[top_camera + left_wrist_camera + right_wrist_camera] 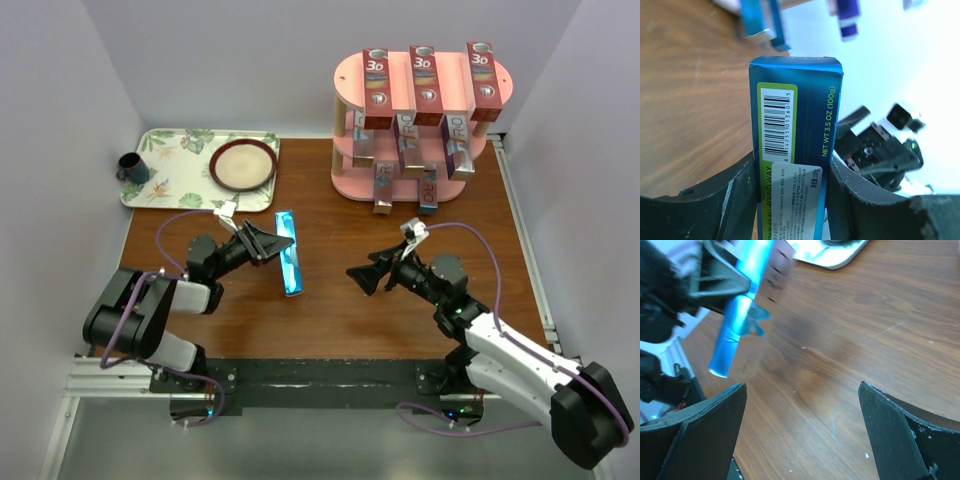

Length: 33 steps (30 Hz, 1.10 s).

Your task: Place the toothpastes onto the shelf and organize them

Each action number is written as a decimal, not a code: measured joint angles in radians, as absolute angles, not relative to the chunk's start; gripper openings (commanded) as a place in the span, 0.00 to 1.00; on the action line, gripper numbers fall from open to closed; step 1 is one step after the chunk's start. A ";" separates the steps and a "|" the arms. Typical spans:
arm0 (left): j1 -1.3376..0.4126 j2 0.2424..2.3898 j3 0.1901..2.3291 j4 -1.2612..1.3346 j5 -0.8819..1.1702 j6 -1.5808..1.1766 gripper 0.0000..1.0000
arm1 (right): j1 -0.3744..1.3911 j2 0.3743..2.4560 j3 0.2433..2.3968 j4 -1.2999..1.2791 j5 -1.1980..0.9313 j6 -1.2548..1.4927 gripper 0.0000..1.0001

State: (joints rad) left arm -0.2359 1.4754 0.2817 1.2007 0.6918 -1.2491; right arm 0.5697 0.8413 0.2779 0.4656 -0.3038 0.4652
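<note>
My left gripper [268, 244] is shut on a teal-blue toothpaste carton [288, 253] and holds it above the table. In the left wrist view the carton [795, 130] sits squeezed between both fingers [735, 195], barcode side up. My right gripper [360, 277] is open and empty, pointing left toward that carton, with a gap between them. In the right wrist view the carton [742, 305] shows at the upper left, beyond my open gripper [802, 390]. The pink three-tier shelf [350, 80] at the back right holds several cartons, red "3D" ones [376, 85] on top.
A floral-print tray [165, 160] with a brown plate [243, 164] lies at the back left. A dark mug [131, 167] stands at its left edge. White walls close the sides and back.
</note>
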 measured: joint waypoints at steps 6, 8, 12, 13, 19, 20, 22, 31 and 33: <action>-0.239 1.489 0.254 1.220 0.634 -1.343 0.21 | 0.611 0.927 0.286 0.575 -0.334 0.505 0.98; -0.241 1.465 0.254 1.232 0.615 -1.351 0.21 | 0.637 0.977 0.299 0.620 -0.335 0.525 0.98; -0.249 1.427 0.255 1.261 0.589 -1.353 0.21 | 0.706 1.121 0.349 0.740 -0.336 0.601 0.98; -0.250 1.423 0.255 1.262 0.587 -1.353 0.21 | 0.717 1.147 0.359 0.767 -0.337 0.622 0.98; -0.252 1.406 0.263 1.267 0.564 -1.354 0.21 | 0.744 1.299 0.403 0.982 -0.362 0.786 0.98; -0.252 1.404 0.264 1.267 0.561 -1.354 0.21 | 0.748 1.323 0.414 1.010 -0.365 0.810 0.98; -0.252 1.394 0.267 1.267 0.553 -1.354 0.22 | 0.759 1.364 0.434 1.059 -0.373 0.848 0.98; -0.252 1.354 0.282 1.270 0.537 -1.369 0.22 | 0.799 1.482 0.459 1.142 -0.385 0.918 0.96; -0.252 1.346 0.282 1.270 0.537 -1.370 0.22 | 0.799 1.504 0.462 1.150 -0.385 0.926 0.95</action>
